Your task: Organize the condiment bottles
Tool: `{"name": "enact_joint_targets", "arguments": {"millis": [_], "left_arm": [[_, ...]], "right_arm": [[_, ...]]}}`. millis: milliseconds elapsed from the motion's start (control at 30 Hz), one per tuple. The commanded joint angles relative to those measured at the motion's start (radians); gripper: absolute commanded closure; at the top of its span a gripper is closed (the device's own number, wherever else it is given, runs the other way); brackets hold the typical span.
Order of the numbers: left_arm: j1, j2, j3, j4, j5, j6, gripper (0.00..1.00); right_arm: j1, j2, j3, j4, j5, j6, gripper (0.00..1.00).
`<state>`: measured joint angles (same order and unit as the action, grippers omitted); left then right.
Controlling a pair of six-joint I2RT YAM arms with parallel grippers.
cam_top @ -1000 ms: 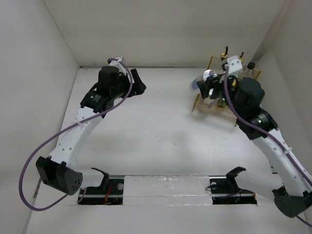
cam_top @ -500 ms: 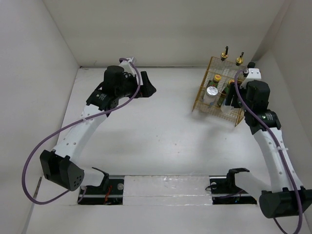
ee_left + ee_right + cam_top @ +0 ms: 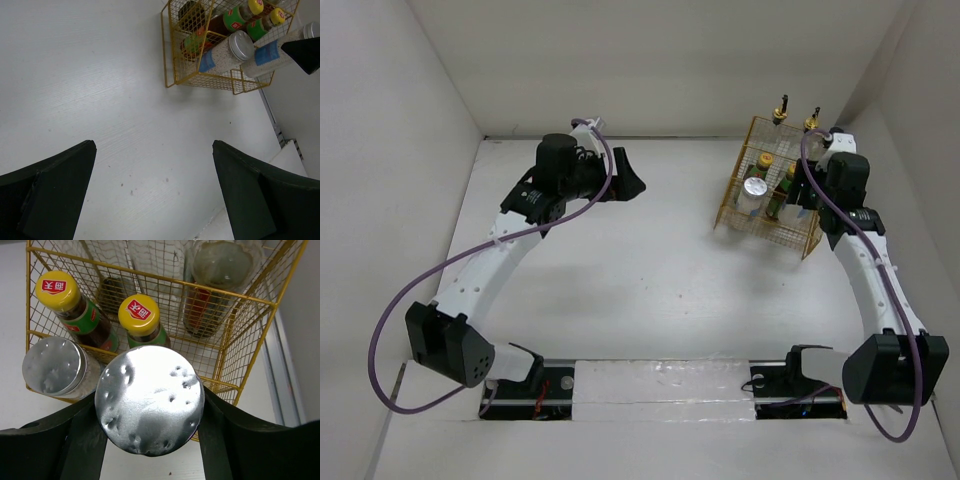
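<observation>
The yellow wire basket stands at the far right. My right gripper is shut on a silver-topped white shaker, whose body is in the basket's near right compartment. The second shaker stands beside it on the left, and also shows in the top view. Two yellow-capped sauce bottles stand behind them. Two clear bottles with gold pourers and the black-knobbed jar fill the back row. My left gripper is open and empty over the table, left of the basket.
The basket sits close to the right wall and the back corner. White walls enclose the table on three sides. Both arm bases are on a rail at the near edge.
My right arm has swung right and lowered the shaker from above the basket's left side to its near right compartment. My left gripper has moved slightly right.
</observation>
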<state>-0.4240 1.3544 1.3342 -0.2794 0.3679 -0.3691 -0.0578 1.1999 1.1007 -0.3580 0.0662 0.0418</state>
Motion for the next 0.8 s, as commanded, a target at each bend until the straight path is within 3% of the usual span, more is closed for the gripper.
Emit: {"name": "enact_joint_targets", "arguments": {"millis": [0, 300, 533, 567, 633, 667, 767], "left_arm": [[0.001, 0.003, 0.010, 0.040, 0.031, 0.015, 0.00], [0.001, 0.022, 0.019, 0.040, 0.022, 0.024, 0.00], [0.001, 0.022, 0.028, 0.040, 0.022, 0.024, 0.00], [0.001, 0.031, 0.028, 0.040, 0.022, 0.024, 0.00], [0.001, 0.031, 0.028, 0.031, 0.022, 0.024, 0.00], [0.001, 0.031, 0.028, 0.031, 0.022, 0.024, 0.00], [0.001, 0.031, 0.037, 0.031, 0.022, 0.024, 0.00]], "right_arm": [[-0.005, -0.011, 0.002, 0.166, -0.012, -0.003, 0.75], [-0.005, 0.040, -0.123, 0.182, -0.022, 0.016, 0.68], [0.016, 0.049, -0.173, 0.194, -0.022, 0.026, 0.29], [0.016, 0.049, -0.173, 0.194, -0.013, 0.026, 0.18], [0.016, 0.049, -0.163, 0.180, -0.012, 0.026, 0.09], [0.016, 0.040, -0.141, 0.171, -0.012, 0.026, 0.00], [0.016, 0.014, -0.081, 0.110, -0.002, 0.035, 0.00]]}}
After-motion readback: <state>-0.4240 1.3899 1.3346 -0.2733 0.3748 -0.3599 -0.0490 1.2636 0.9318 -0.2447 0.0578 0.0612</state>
